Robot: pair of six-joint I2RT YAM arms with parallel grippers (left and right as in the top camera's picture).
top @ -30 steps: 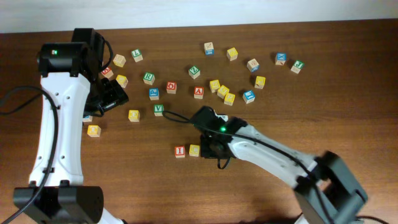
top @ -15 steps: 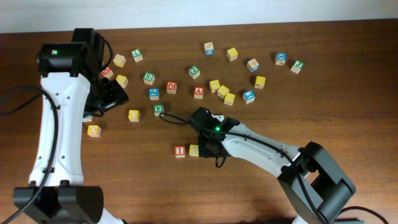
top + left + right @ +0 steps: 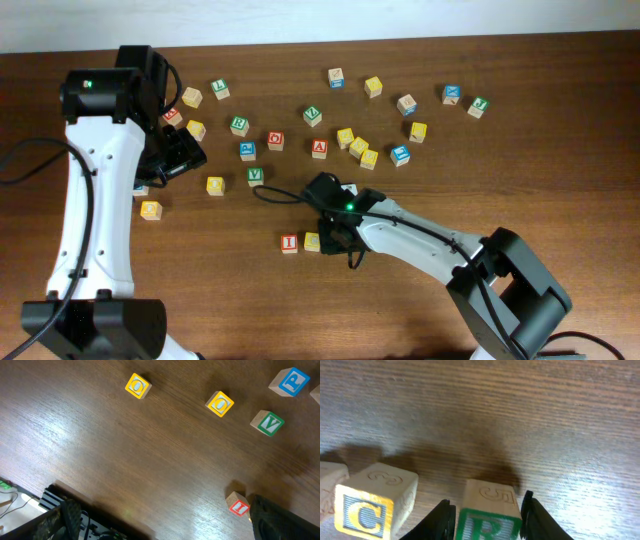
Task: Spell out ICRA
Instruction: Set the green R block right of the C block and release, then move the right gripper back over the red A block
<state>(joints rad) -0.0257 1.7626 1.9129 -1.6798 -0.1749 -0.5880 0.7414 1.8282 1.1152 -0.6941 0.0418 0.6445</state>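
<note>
The I cube (image 3: 289,242), pale wood with a red letter on top, sits flat on the table (image 3: 200,290) at the left end of a short row in the overhead view. The yellow-faced C cube (image 3: 312,241) stands just beside it. The green-lettered R cube (image 3: 487,512) stands upright next to the C, between the opening fingers of the right end effector (image 3: 486,519). The red-lettered A cube (image 3: 319,148) lies well apart from the row, farther back.

Right gripper (image 3: 486,519) opens around R cube (image 3: 490,499); left gripper (image 3: 186,158) spread.
</note>
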